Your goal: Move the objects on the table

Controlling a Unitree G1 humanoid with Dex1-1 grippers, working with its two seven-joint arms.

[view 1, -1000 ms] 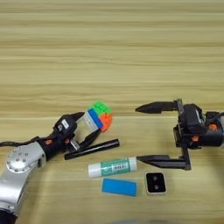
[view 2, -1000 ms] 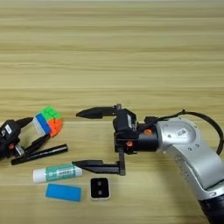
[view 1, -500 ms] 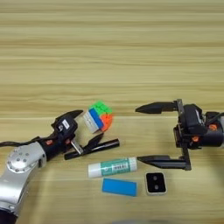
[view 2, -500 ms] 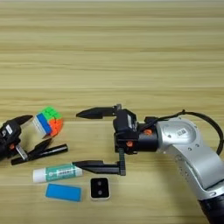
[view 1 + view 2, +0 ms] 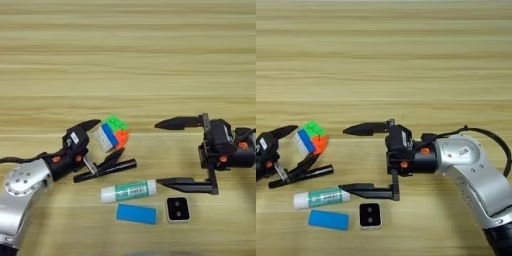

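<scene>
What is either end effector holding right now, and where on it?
Nothing is firmly held. The open left end effector brackets the multicoloured puzzle cube at its side faces; whether it touches is unclear. The right end effector is open, empty.

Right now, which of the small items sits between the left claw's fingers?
The multicoloured puzzle cube, tilted between the open left claw's fingers. The black marker pen, glue stick, blue block and white square lie outside it.

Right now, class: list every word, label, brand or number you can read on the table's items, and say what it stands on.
Glue stick: green label with print, too small to read.
Left gripper: small white sticker, unreadable.
Puzzle cube, marker pen, blue block, white square: no text visible.
</scene>
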